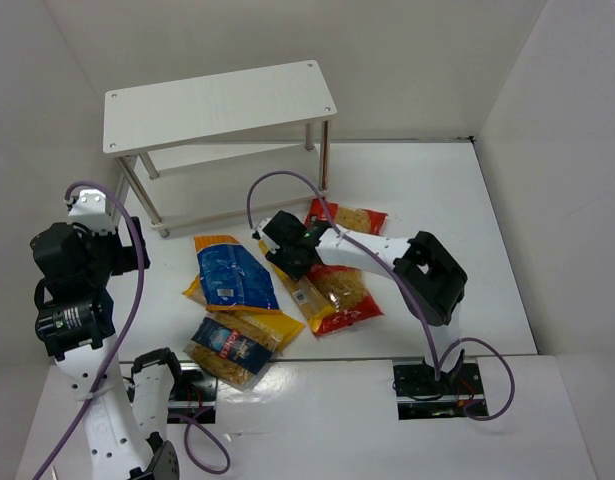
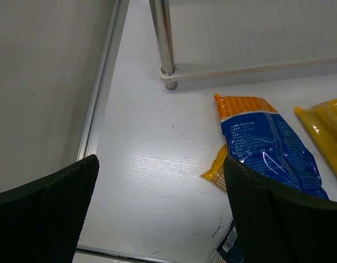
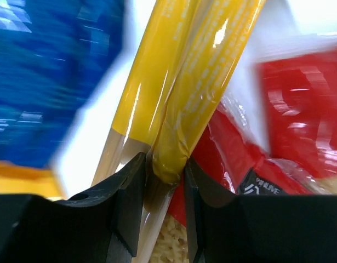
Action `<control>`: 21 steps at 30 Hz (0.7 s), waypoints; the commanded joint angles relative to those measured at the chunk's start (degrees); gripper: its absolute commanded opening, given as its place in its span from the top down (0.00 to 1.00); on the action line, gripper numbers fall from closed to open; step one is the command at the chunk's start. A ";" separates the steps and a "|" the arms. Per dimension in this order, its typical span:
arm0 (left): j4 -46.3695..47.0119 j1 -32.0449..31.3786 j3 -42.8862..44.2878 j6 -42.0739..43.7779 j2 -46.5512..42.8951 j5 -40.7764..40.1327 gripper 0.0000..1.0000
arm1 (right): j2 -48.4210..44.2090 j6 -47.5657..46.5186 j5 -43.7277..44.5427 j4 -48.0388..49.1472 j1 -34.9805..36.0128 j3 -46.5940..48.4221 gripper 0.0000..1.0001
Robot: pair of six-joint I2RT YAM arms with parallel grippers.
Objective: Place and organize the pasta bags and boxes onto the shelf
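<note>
Everything's laid out on the surface point(image 1: 467, 230), with the shelf point(image 1: 217, 105) seen well beyond the right gripper point(image 3: 164, 164) and off to its left, nothing loaded on the top tier yet. The yellow-orange pack with blue label point(image 1: 232, 275) is found just left of that gripper, the red bags point(image 1: 352, 305) just right of it and partly underneath. The spaghetti pack point(image 3: 212, 71) is pinched near one end between the closed-in fingers (blurry, maybe the seam), likely because it's lying on top of the pile and is easiest lifted first. The left gripper point(image 2: 160, 219) is held spread wide, nothing in it, near the shelf.
</note>
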 commanded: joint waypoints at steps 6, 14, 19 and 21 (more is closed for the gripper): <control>2.57 0.24 0.18 0.63 0.06 0.20 0.00 | -5.76 -13.67 20.91 8.15 -3.05 -2.95 0.74; 2.57 0.24 -0.34 0.63 -1.61 0.20 0.00 | -4.18 -6.71 4.92 -0.64 -3.05 -2.94 0.03; 2.57 0.24 -0.35 0.63 -1.61 0.20 0.00 | -2.42 -4.52 -2.11 -0.64 -3.05 -6.81 0.00; 2.57 0.24 -0.35 0.63 -1.61 0.20 0.00 | -1.89 -3.20 -5.27 -0.64 -3.66 -6.82 0.00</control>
